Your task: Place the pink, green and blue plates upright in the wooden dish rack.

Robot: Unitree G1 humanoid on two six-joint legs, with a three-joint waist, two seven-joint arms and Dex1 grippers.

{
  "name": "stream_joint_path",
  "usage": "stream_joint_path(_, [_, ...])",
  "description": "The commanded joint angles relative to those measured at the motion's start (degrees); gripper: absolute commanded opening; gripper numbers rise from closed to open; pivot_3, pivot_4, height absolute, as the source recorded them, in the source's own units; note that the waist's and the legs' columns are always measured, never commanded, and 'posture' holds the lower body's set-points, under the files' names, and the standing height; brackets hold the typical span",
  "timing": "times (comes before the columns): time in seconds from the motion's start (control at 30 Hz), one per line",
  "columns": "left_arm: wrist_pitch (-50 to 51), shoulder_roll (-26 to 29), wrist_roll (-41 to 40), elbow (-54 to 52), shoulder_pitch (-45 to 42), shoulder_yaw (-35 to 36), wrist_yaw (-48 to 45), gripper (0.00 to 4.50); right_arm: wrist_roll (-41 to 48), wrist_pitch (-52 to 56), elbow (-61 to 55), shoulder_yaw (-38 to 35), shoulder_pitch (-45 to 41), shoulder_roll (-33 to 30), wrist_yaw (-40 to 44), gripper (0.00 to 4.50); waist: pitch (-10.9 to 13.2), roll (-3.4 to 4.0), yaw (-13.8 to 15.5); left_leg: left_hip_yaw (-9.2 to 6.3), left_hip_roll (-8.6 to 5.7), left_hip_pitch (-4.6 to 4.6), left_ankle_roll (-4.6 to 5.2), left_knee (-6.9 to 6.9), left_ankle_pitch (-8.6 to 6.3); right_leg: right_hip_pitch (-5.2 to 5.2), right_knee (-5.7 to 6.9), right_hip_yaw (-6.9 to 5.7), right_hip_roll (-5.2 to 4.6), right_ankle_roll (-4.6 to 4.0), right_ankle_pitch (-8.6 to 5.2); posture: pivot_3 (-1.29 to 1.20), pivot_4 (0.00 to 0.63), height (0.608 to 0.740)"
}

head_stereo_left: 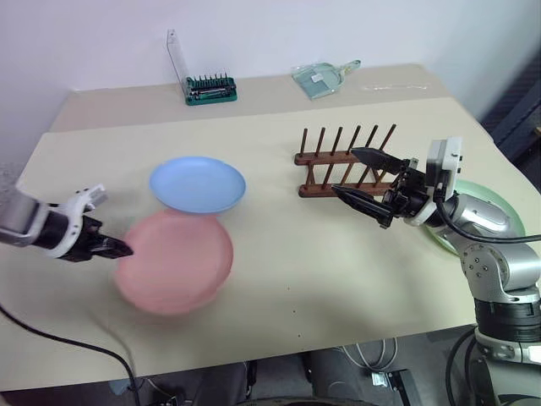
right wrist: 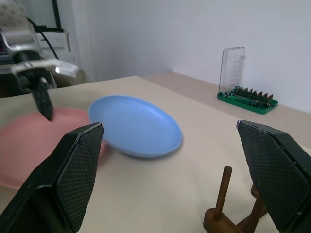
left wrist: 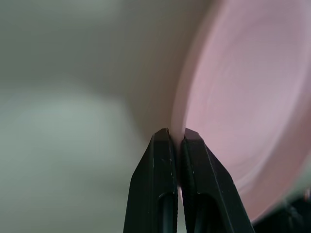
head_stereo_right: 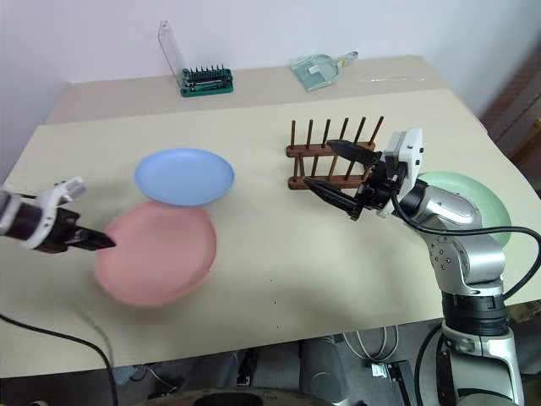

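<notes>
I see the wooden dish rack (head_stereo_left: 345, 163) on the right part of the worktop (head_stereo_left: 338, 262), with its thin pegs standing up and no plate in it. The pink plate (head_stereo_left: 176, 260) is at the near left. My left claw (head_stereo_left: 121, 249) is shut on its left rim and the plate looks blurry. The blue plate (head_stereo_left: 198, 183) lies flat just beyond the pink one, and their edges overlap. The green plate (head_stereo_left: 482, 200) lies at the far right edge of the worktop, mostly hidden behind my right arm.

My right claw (head_stereo_left: 362, 178) hangs just in front of the rack, a little above the worktop. Its two fingers are spread wide and it holds nothing. It points left, toward the blue plate, and it covers part of the rack's near side.

At the far side there is a green tool-bit holder (head_stereo_left: 210, 89) with a clear lid standing up. To the right of it lies a clear dustpan-like thing (head_stereo_left: 319, 78).

The left wrist view shows up close the two black fingers (left wrist: 158, 184) pressed together on the thin pink rim. The right wrist view shows one rack peg (right wrist: 225, 187) close by, the blue plate beyond it, and the left claw over the pink plate.

The worktop is plain beige. A pale wall (head_stereo_left: 338, 25) is behind it.
</notes>
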Motion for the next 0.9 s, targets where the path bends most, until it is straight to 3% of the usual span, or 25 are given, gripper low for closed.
stream_joint_path(0.03, [-1.92,5.05,2.88,-3.16,0.17,-2.58,-11.17,0.02,-0.39,-1.8,-0.14,-0.57,-1.58,-0.06,0.71,4.5,-0.01,0.03,0.23,0.02,0.0,0.04,0.0,0.0,0.0,0.03,-0.01,0.0,0.0,0.0,0.0,0.0,0.15,0.735])
stream_joint_path(0.2, [-7.83,9.06,7.73,-8.25,1.87,-5.31,-25.32,0.02,-0.51,-1.96,0.07,-0.51,-2.24,0.02,1.13,4.5,0.01,-0.01,0.76,0.05,0.0,0.07,0.06,0.08,-0.03,0.17,-0.01,-0.02,0.01,-0.01,0.0,0.0,0.15,0.735])
stream_joint_path(0.3, [-9.06,6.61,7.22,-8.9,0.77,-1.06,-27.92,0.02,1.35,-0.87,-1.05,-1.62,-2.12,-0.28,1.47,4.5,0.02,-0.05,0.67,0.04,0.01,0.03,0.18,0.1,-0.09,0.15,-0.02,-0.04,0.01,-0.01,0.0,0.0,0.15,0.735])
stream_joint_path(0.43, [-4.32,-2.68,10.89,-2.72,-8.4,2.03,-21.55,0.02,11.5,5.48,-5.52,-6.43,2.09,-5.6,8.51,4.5,0.05,-0.08,1.34,-0.05,0.01,-0.04,0.3,0.16,-0.15,0.19,-0.03,-0.13,0.0,-0.02,0.0,0.0,0.15,0.735])
stream_joint_path(0.63, [-0.68,-15.44,15.72,5.72,-18.12,7.67,-11.68,0.02,18.41,7.55,-7.1,-12.2,4.73,-9.79,13.76,4.5,0.03,-0.12,0.63,-0.01,0.02,0.06,0.35,0.16,-0.19,0.26,-0.04,-0.13,0.0,0.0,0.0,0.0,0.15,0.735])
stream_joint_path(0.83, [0.47,-27.39,14.85,8.99,-21.24,17.57,-3.21,0.02,13.16,4.84,-6.7,-11.82,5.05,-10.98,11.85,4.5,0.03,-0.12,0.55,0.0,0.03,0.02,0.1,0.14,-0.04,0.15,-0.05,-0.11,-0.01,0.0,0.01,0.0,0.15,0.735])
stream_joint_path(0.9, [-3.66,-34.71,17.15,12.5,-22.16,27.01,5.05,0.02,9.81,2.52,-6.36,-12.13,4.14,-10.88,9.27,4.5,0.03,-0.12,0.74,0.01,0.03,0.01,0.07,0.15,-0.03,0.12,-0.05,-0.09,-0.02,0.0,0.01,0.0,0.15,0.735])
